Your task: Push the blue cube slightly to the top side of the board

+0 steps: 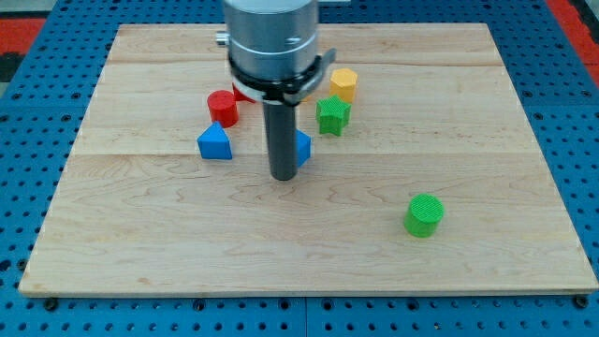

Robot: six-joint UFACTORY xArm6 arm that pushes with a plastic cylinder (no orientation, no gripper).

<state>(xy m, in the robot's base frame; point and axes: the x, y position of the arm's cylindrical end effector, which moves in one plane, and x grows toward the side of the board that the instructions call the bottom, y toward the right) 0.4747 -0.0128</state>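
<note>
The blue cube (302,147) sits near the middle of the wooden board (140,225), mostly hidden behind my rod; only its right edge shows. My tip (284,176) rests on the board just below and slightly left of the cube, touching or almost touching it. A blue triangular block (215,142) lies to the left of my rod.
A red cylinder (223,108) is at the upper left of my rod, with a bit of another red block (240,93) behind the arm. A green star-shaped block (332,115) and a yellow block (343,83) are at the upper right. A green cylinder (424,214) is at the lower right.
</note>
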